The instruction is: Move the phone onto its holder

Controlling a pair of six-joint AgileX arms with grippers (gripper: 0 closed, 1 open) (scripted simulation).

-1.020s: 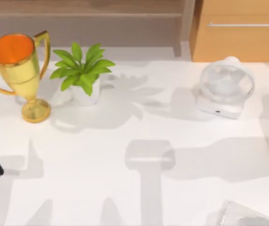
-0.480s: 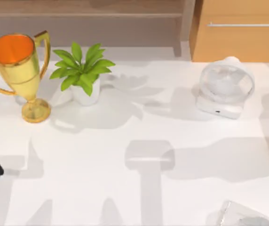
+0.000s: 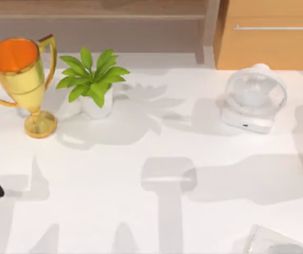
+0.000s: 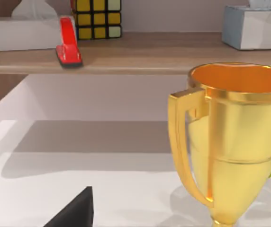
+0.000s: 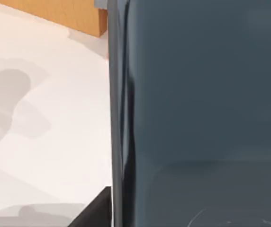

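Bright light, soft grey shadows

Dark glossy phone [image 5: 206, 109] close up, white table [image 5: 45, 118]

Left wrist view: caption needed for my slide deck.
Gold trophy on the white table, before a shelf holding a red stapler.

Phone [image 5: 202, 109] cropped by frame edges; trophy [image 4: 235, 142] base cut off.
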